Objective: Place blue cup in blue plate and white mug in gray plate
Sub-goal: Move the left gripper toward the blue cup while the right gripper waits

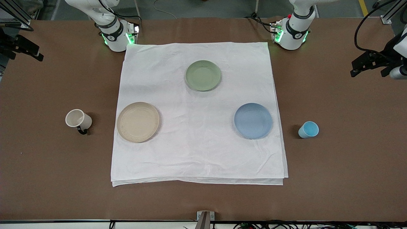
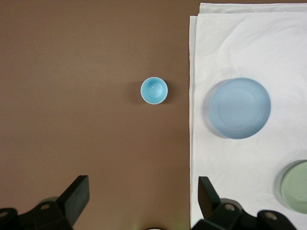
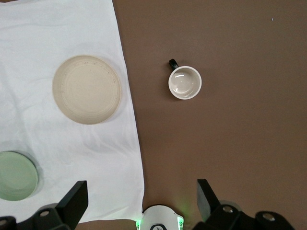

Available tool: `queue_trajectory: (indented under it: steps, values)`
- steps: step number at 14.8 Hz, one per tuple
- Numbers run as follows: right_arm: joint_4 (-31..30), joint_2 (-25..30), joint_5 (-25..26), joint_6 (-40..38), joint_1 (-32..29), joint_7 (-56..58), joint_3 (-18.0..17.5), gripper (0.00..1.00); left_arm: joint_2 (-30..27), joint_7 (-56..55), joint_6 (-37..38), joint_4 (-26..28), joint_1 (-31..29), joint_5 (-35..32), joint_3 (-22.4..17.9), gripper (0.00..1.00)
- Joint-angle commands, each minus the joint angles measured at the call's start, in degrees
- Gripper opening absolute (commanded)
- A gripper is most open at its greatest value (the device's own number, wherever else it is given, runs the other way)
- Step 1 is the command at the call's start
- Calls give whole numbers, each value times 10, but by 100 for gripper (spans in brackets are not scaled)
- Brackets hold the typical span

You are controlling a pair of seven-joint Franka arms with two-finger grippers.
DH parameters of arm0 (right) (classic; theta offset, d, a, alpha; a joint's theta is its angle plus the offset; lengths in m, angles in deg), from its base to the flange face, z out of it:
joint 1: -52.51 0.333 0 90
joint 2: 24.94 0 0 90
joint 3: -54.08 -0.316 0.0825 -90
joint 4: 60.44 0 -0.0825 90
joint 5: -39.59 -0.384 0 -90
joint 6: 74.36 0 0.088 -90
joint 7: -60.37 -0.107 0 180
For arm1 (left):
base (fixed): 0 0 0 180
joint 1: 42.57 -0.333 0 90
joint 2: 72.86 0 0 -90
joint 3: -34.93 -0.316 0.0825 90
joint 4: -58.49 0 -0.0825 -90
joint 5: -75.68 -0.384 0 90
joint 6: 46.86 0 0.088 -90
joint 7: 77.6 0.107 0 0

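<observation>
Cloth first: a big white square cloth (image 1: 198, 114) is spread over the middle of the brown worktop (image 1: 343, 165), and all three plates sit on it. The round dusty-blue plate (image 1: 253, 121) lies toward the left arm's end, the round beige-tan ridged plate (image 1: 138, 122) toward the right arm's end, and a round sage-green plate (image 1: 203, 75) sits between them, farther from the front camera than both.

The small light-blue handleless cup (image 1: 308, 129) stands upright on bare worktop just off the cloth's edge, near the blue plate but not touching it. The off-white mug with the thin dark loop handle (image 1: 78, 120) also stands upright on bare worktop, near the tan plate and apart from it.

Both arms wait high up. The left claw (image 2: 143, 201) hangs over the brown worktop near the blue cup, fingers spread wide with nothing in them. The right claw (image 3: 142, 199) hangs over the cloth's edge near the mug, spread wide too and holding nothing.
</observation>
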Motion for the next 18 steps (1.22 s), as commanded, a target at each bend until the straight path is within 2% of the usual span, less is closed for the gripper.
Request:
queue_trajectory:
  steps: [1,3,6,10,12,15,18]
  values:
    - [-14,14,3,0,5,2,3,100,2,1,15,-12,-1,1,-3,100]
    - [-14,14,3,0,5,2,3,100,6,3,15,-14,-1,-1,-8,100]
    - [-13,14,3,0,5,2,3,100,33,6,6,-17,5,-50,-4,100]
    - [2,11,3,-1,1,0,6,100,115,3,-84,10,-12,-52,-5,100]
    - [19,-9,3,-3,-2,-4,7,100,153,1,-116,19,-21,-50,-5,100]
    - [19,-55,5,8,-7,-4,8,100,179,-6,-212,85,-29,-46,-4,100]
    - [27,-147,0,86,-43,7,8,100,191,-6,-369,191,-32,-43,-5,99]
